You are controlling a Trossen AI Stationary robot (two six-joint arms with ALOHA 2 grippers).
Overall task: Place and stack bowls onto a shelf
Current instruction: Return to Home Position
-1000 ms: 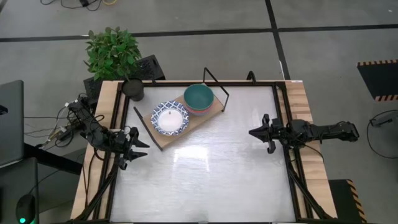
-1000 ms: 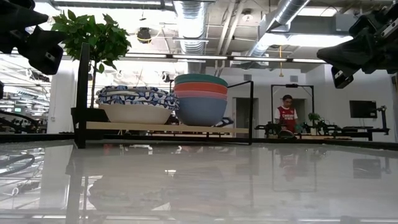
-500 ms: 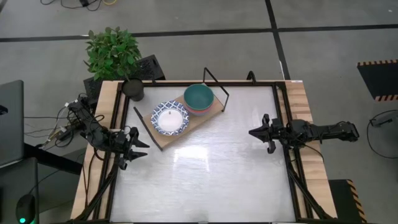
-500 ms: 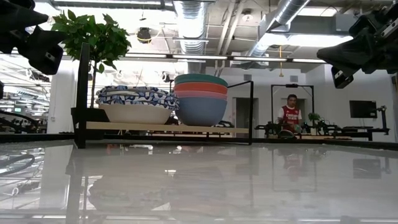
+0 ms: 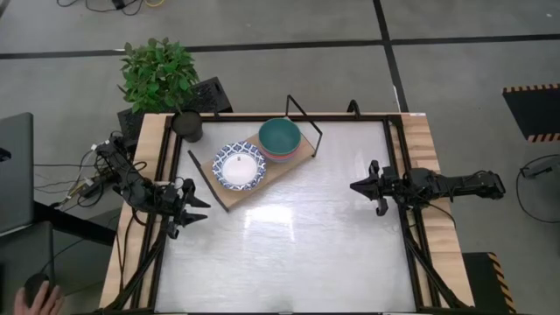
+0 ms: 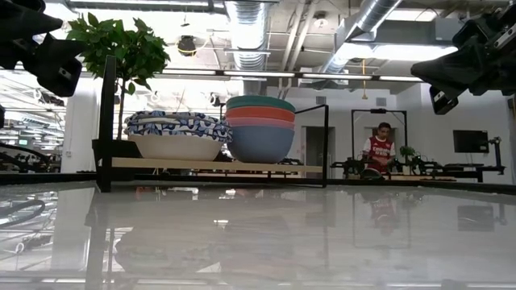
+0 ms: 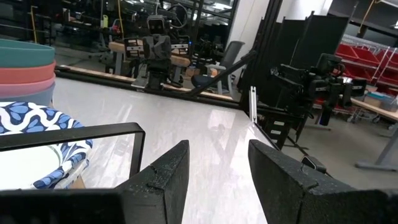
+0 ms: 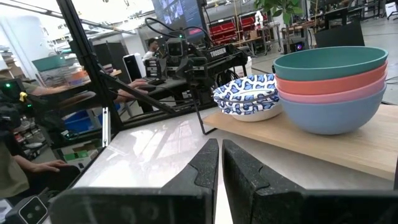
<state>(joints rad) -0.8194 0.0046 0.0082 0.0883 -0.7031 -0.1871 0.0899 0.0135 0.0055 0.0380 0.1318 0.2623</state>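
The shelf (image 5: 226, 198), a light-wood board on black wire legs, stands on the far left part of the table. On it rest two stacks: patterned blue-rimmed bowls (image 5: 240, 166) (image 6: 176, 133) and plain bowls (image 5: 280, 136) (image 6: 260, 129), teal on top, pink-red in the middle, blue at the bottom. My left gripper (image 5: 201, 208) (image 7: 217, 168) hovers open near the table's left edge, on the near side of the shelf. My right gripper (image 5: 354, 185) (image 8: 221, 162) hovers shut by the right edge, pointing toward the shelf. Neither touches anything.
A plant (image 5: 159, 74) in a dark pot (image 5: 186, 124) stands on the table's far left corner. The pale tabletop (image 5: 289, 254) lies bare between the arms and toward the near edge. A person's hand (image 5: 39, 300) shows beside the table; another person (image 6: 377, 151) stands in the room behind.
Both arms and the bowls have kept still. A person's hand has come into the high view's lower left corner, off the table, and the person in the room behind has shifted a little.
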